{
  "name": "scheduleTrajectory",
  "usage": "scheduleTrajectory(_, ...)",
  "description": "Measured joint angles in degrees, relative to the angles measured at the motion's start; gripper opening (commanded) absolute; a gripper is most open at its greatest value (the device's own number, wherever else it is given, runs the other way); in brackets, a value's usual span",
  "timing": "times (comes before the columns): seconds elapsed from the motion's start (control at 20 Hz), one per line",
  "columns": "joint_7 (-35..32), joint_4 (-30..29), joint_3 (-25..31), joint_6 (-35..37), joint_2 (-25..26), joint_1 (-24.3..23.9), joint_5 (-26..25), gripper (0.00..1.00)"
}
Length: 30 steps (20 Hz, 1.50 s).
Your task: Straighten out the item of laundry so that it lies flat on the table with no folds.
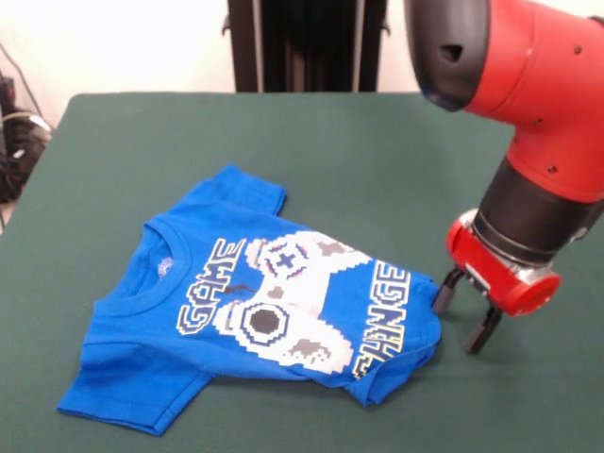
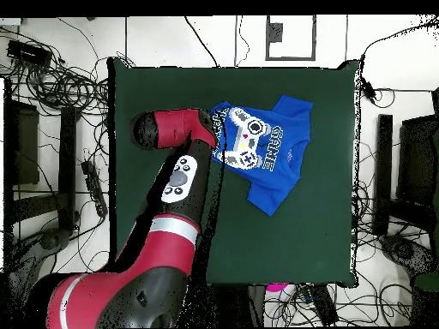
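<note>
1. Fingers [image 1: 483, 327] stand apart and hold nothing; the gripper [image 1: 464, 311] hangs just beside the T-shirt [image 1: 255, 311] at its bunched hem, probably lined up to pinch that hem.
2. T-shirt lies print-up near one long edge of the table [image 1: 377, 151], hem folded under.
3. Bare green felt surrounds it, leaving room to pull outward.
</note>
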State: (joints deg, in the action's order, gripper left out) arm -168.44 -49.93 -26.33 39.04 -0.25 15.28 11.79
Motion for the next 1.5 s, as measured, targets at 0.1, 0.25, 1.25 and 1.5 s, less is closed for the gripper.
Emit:
scheduleTrajectory(0.1, 0.0, 0.1, -0.9, 0.0, 0.2, 0.5, -0.6, 1.00)
scheduleTrajectory(0.25, 0.0, 0.4, -2.1, 0.0, 0.6, 0.9, -1.3, 1.00)
scheduleTrajectory(1.25, 0.0, -2.9, 4.3, 2.6, -2.6, -2.1, -0.3, 1.00)
scheduleTrajectory(1.5, 0.0, -3.3, 4.4, 3.5, -2.7, -1.3, -0.5, 1.00)
